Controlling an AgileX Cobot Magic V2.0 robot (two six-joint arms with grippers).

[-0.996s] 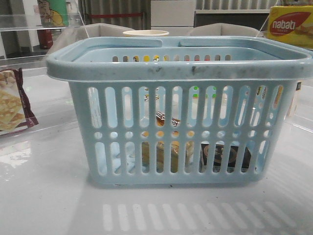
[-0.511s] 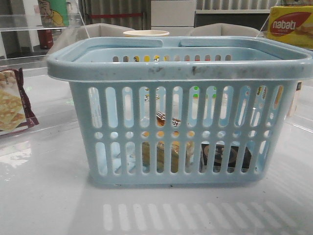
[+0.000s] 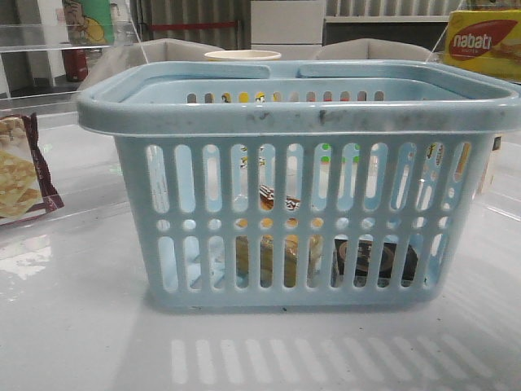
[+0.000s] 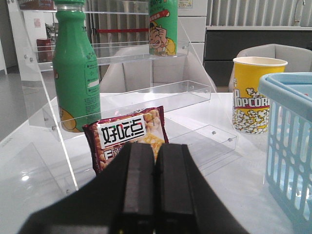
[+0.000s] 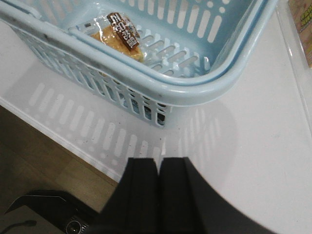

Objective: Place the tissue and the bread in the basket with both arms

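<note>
The shiny white table (image 3: 73,326) is smooth and mirrors the slots of the big light-blue plastic basket (image 3: 297,114) that stands in its middle. The basket is a rectangle with long slots and round holes in its walls and a thick, scuffed rim. Inside it, on the floor, sits the clear plastic bag of golden-tan bread (image 3: 273,244) with a dark brown-and-white label on top. Right beside the bread in the basket lies the small flat tissue pack (image 3: 376,261) with dark print, lower than the bread.

Outside the basket, off to its left, a maroon-edged packet of pale crackers (image 3: 20,167) leans up. Behind the basket is a yellow paper popcorn cup (image 4: 251,92). A yellow nabati box (image 3: 484,42) sits high up past the right corner of the basket.

The left gripper (image 4: 155,187) has its black fingers pressed together, holding nothing. The right gripper (image 5: 158,190) is pressed together too, empty, over the table edge near a basket corner.
</note>
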